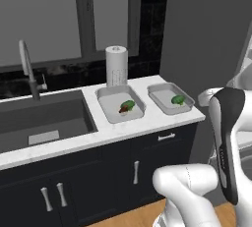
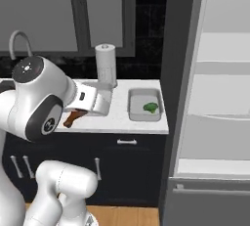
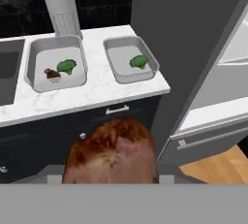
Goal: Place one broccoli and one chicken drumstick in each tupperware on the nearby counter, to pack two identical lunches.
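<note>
In the gripper (image 2: 73, 116), the chicken drumstick (image 3: 112, 152) points bulb-first toward the counter (image 3: 101, 89).

A home kitchen: a white marbled counter (image 1: 147, 123) tops dark navy cabinets (image 1: 98, 172) with silver handles, a dark sink (image 1: 44, 118) with a tall faucet (image 1: 28, 71) lies at left, a paper-towel roll (image 1: 116, 66) stands against the far wall, and an open fridge (image 2: 215, 98) stands at right.

Arm (image 1: 197, 191): glossy white, rounded tubular segments with bulbous joint housings. Dark charcoal insert runs lengthwise along the right link (image 1: 227, 137). Shoulder joint (image 2: 34, 98): dark grey cap discs, small white dot markings on the top cap. Wrist block (image 2: 93, 101) white, boxy, one small dark slot. No cables visible.
</note>
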{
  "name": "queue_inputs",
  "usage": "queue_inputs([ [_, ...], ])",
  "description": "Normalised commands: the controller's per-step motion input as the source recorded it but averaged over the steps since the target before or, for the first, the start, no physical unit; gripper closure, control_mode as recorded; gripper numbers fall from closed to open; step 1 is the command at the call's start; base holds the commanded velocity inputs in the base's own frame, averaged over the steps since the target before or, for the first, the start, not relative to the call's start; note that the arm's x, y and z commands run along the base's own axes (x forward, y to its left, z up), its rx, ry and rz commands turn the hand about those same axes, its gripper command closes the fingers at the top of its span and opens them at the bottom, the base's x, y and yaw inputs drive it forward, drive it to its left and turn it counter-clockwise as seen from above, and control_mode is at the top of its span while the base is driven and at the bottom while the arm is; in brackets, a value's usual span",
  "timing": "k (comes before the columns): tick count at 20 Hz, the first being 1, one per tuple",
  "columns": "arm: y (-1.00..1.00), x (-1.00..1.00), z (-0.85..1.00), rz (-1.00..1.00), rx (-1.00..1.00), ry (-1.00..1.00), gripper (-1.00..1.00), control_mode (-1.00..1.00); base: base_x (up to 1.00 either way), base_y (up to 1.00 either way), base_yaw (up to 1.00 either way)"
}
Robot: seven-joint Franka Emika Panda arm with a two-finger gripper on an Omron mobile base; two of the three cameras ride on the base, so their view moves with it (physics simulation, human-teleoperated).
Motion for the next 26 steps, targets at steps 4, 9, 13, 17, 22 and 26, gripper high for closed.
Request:
queue_inputs([
  [4, 0.0, 0.0, 0.0, 0.0, 0.0, 0.0, 1.0, 1.0, 0.72, -0.36, 0.0],
  [9, 0.02, 0.0, 0.0, 0.0, 0.0, -0.01, 1.0, -1.0, 0.04, 0.04, 0.0],
  [13, -0.04, 0.49, -0.11, -0.01, -0.04, -0.03, 1.0, -1.0, 0.0, 0.0, 0.0],
  [17, -0.1, 0.99, -0.28, -0.02, 0.0, 0.0, 1.0, -1.0, 0.0, 0.0, 0.0],
  [22, -0.15, 1.0, -0.38, 0.02, 0.01, 0.17, 1.0, -1.0, 0.0, 0.0, 0.0],
  [26, -0.22, 1.0, -0.53, 0.05, 0.0, 0.16, 1.0, -1.0, 0.0, 0.0, 0.0],
])
